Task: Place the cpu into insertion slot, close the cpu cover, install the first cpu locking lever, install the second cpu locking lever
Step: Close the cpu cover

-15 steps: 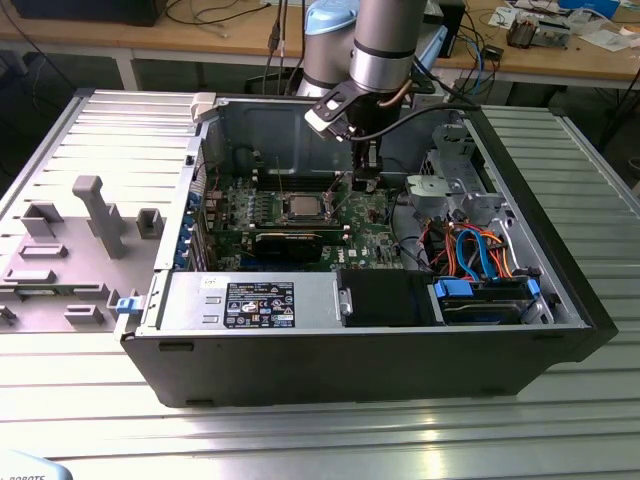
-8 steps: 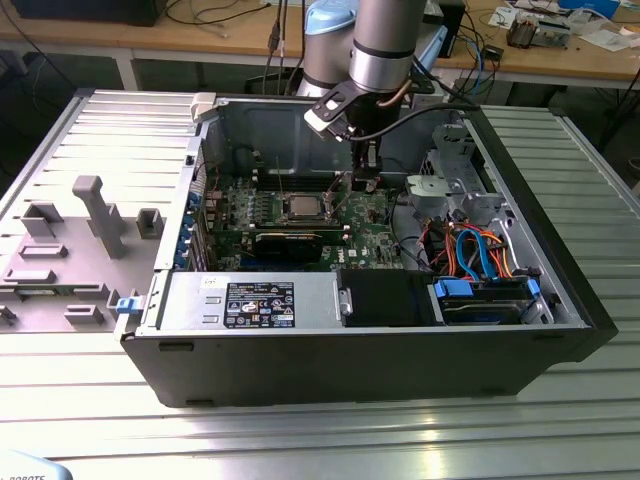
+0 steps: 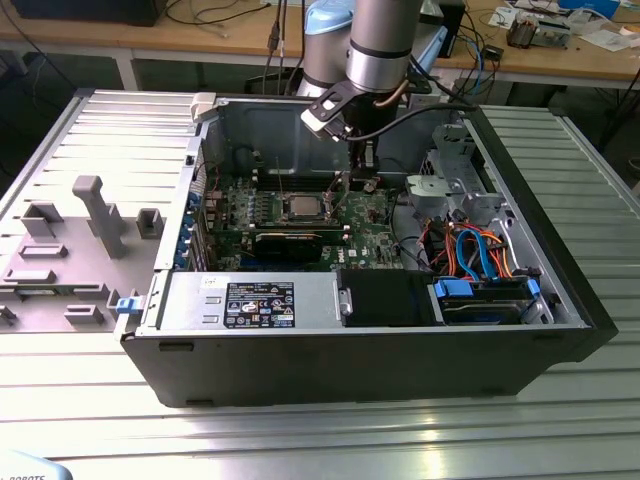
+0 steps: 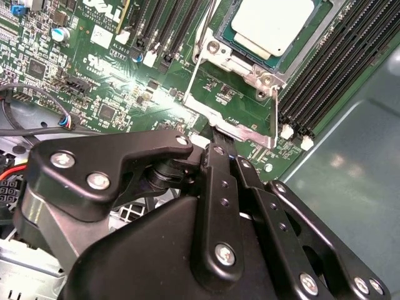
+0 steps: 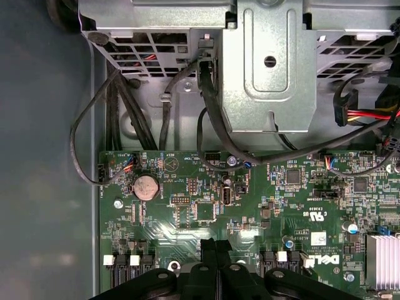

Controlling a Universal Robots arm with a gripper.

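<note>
The cpu (image 4: 272,25) lies flat in the insertion slot (image 4: 247,65) on the green board; in the exterior view the cpu (image 3: 303,207) is a small silver square mid-board. The cpu cover (image 4: 228,122) is swung open, and the green board shows through its window. My gripper (image 4: 217,134) is shut, with its black fingertips against the cover's free edge and nothing between them. The exterior view shows the gripper (image 3: 362,182) low inside the case, just to the exterior view's right of the cpu. A thin wire lever (image 4: 207,19) stands raised beside the slot.
Black memory slots (image 4: 325,81) flank the socket. A long black graphics card (image 3: 290,243) lies in front of it. A metal drive cage (image 5: 269,62), black cables (image 5: 212,112) and coloured cables (image 3: 480,255) crowd one side. The case walls (image 3: 560,230) close in around the board.
</note>
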